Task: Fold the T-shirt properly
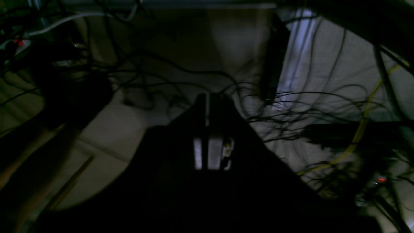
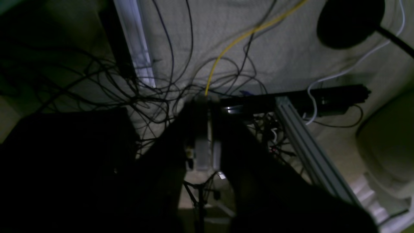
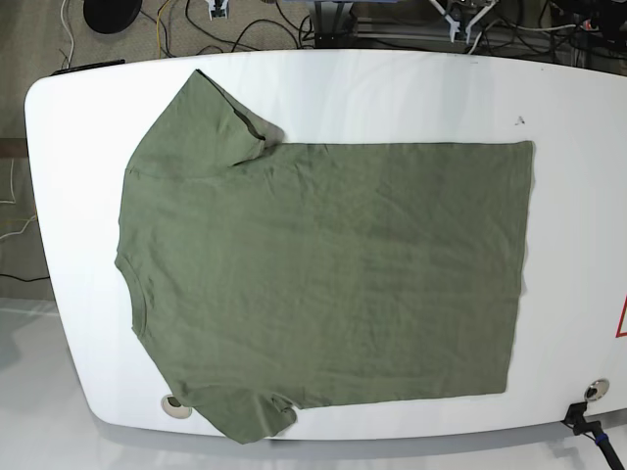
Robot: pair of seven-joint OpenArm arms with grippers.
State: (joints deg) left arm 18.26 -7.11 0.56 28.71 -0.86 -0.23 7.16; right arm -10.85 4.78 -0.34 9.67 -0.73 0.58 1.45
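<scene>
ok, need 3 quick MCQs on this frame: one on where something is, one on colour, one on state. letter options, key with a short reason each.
1. Which way does the neck of the T-shirt point in the base view?
A. toward the left edge
B. toward the right edge
C. toward the top edge

2. What colour is the shirt?
A. navy blue
B. olive green
C. red

3. What state is the shirt in?
A. folded in half
B. bunched in a heap
C. spread flat, unfolded

Key:
1. A, since the collar and both sleeves sit at the left and the straight hem at the right.
2. B, a plain olive green against the white table.
3. C, as the whole outline lies open in one layer, with only the sleeve ends slightly turned.
</scene>
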